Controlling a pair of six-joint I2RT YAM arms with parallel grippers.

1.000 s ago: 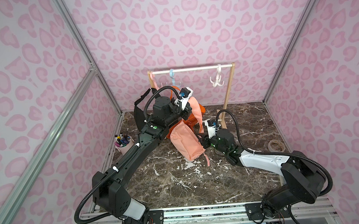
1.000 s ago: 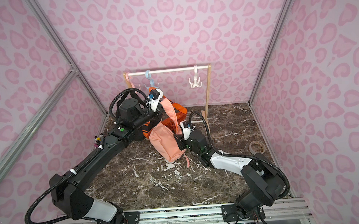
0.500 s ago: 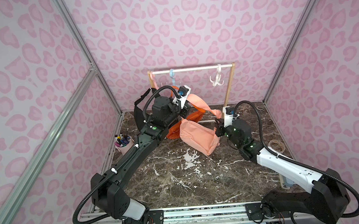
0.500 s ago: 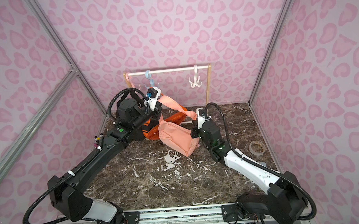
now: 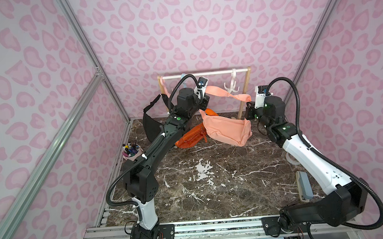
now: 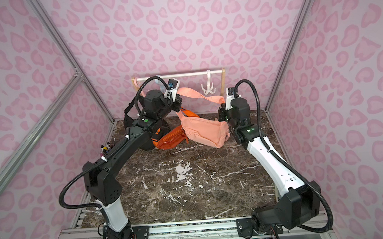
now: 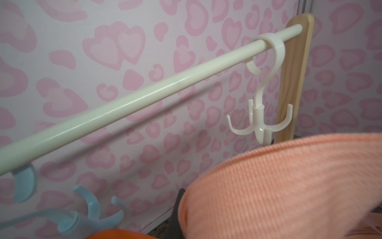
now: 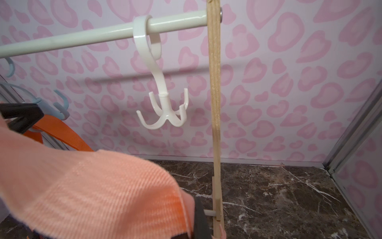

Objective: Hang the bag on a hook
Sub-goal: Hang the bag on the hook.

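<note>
Left tool (image 5: 207,96), right tool (image 5: 248,102) tight: strap (image 5: 222,92)

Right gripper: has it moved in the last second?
Yes. The right gripper, shut on the peach strap, has swung from mid-table back to the rack's wooden post.

I see an orange bag (image 5: 188,138) on the marble tabletop (image 5: 213,187); left of it, a black bag (image 5: 151,124) and a pen cup (image 5: 131,152).
</note>
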